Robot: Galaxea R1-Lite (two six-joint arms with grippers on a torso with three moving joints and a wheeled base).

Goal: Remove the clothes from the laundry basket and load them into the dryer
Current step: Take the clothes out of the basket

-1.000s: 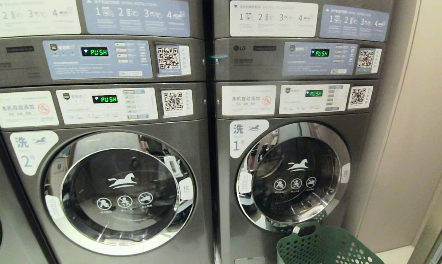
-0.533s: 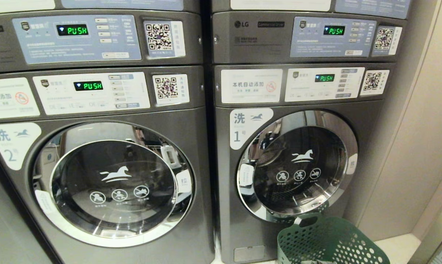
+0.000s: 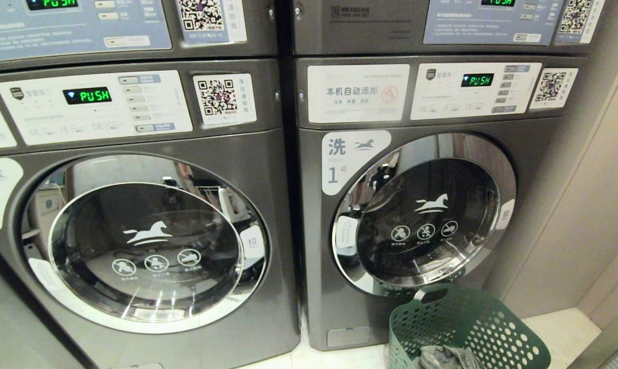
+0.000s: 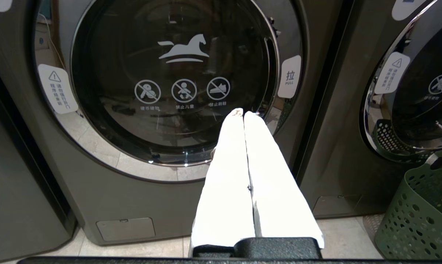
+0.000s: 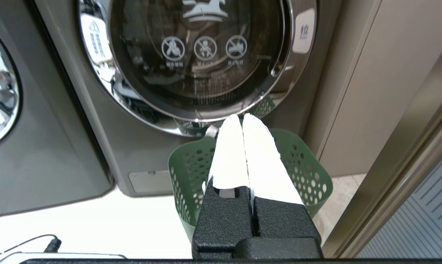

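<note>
Clothes (image 3: 445, 356) in head view only; pressed-together white fingers (image 4: 232, 161) in wrists.

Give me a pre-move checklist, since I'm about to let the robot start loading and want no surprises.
1. Laundry basket on the floor before machine 1: ok.
2. Clothes visible in the basket: ok.
3. Machine 1's door open for loading: not ok, it is closed.
4. Left gripper empty, fingers together: ok.
5. Right gripper empty, fingers together, short of the basket: ok.
6. Whether machine 1 is a dryer: no, it is labelled as a washer.
</note>
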